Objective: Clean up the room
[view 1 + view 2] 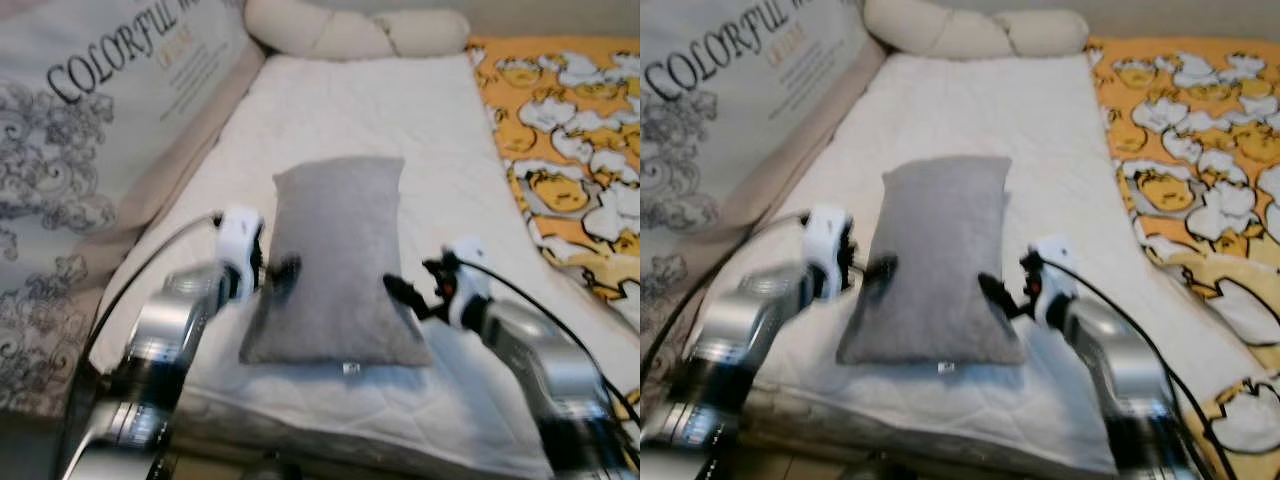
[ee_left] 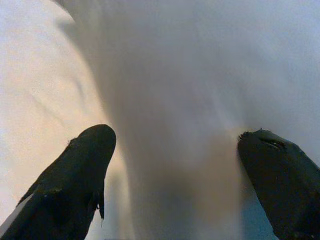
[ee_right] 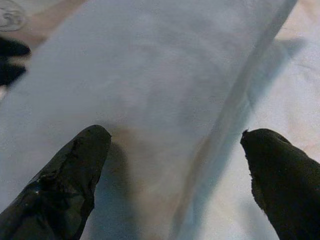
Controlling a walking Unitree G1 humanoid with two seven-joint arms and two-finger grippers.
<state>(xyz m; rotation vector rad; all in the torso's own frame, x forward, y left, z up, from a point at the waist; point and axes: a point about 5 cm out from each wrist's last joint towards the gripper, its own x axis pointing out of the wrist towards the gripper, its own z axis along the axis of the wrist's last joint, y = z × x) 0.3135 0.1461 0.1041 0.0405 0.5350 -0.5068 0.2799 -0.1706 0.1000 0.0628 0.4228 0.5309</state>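
Grey pillow lies flat on the white mattress, between the two grippers. Left gripper is over one long side with its fingers spread apart. Right gripper meets the opposite side, fingers likewise apart, straddling the pillow's edge

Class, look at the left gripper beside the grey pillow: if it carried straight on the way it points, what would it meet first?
Most likely the grey pillow itself. The left gripper points inward at its side, fingers spread open over the fabric, seemingly above its surface, though exact depth is unclear.
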